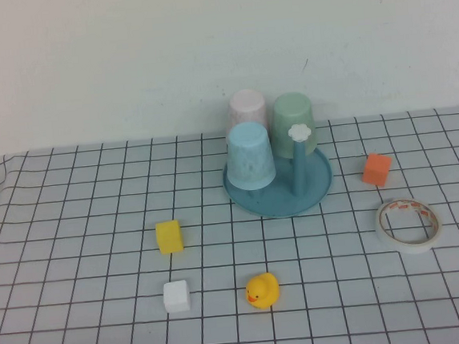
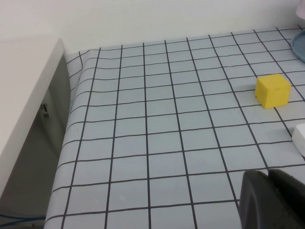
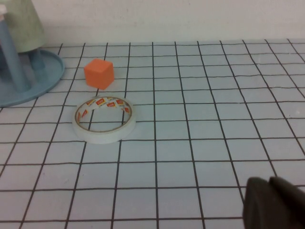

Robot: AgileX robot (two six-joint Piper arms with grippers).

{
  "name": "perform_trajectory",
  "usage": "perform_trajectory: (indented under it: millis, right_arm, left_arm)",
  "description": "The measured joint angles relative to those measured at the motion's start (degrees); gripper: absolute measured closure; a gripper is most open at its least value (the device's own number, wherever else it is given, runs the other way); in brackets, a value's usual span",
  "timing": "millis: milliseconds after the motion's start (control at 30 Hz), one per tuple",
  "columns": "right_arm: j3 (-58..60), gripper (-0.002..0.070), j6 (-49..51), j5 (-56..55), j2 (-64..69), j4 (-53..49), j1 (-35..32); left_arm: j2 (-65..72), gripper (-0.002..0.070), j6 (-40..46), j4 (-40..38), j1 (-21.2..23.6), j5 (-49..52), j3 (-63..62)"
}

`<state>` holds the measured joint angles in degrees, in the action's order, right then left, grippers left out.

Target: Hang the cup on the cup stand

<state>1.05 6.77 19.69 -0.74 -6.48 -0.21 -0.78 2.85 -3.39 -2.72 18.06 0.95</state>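
Note:
The light blue cup sits upside down over a peg at the front left of the teal cup stand. A bare blue peg with a white flower knob stands at the stand's front right. Neither arm shows in the high view. My left gripper is shut and empty, low over the table's left part, far from the stand, whose rim just shows. My right gripper is shut and empty over the table's right part; the stand shows at the left edge of its view.
A pale pink cup and a mint green cup also sit upside down on the stand. On the table lie a yellow cube, a white cube, a yellow duck, an orange cube and a tape roll.

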Motion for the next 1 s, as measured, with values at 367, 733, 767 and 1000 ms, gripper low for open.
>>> perform_trajectory:
  millis: [367, 733, 767, 1000]
  right_arm:
    - [0.0, 0.0678, -4.1, 0.2, 0.0, -0.12, 0.0]
    - [0.0, 0.0678, -4.48, 0.2, 0.0, -0.12, 0.0]
    - [0.0, 0.0678, -4.48, 0.2, 0.0, -0.12, 0.0]
    - [0.0, 0.0678, -4.48, 0.28, 0.0, -0.12, 0.0]
  left_arm:
    - [0.0, 0.0676, 0.0, 0.0, 0.0, 0.0, 0.0]
    - [0.0, 0.0676, 0.24, 0.0, 0.0, 0.0, 0.0]
    - [0.0, 0.0676, 0.24, 0.0, 0.0, 0.0, 0.0]
    - [0.0, 0.0676, 0.24, 0.0, 0.0, 0.0, 0.0]
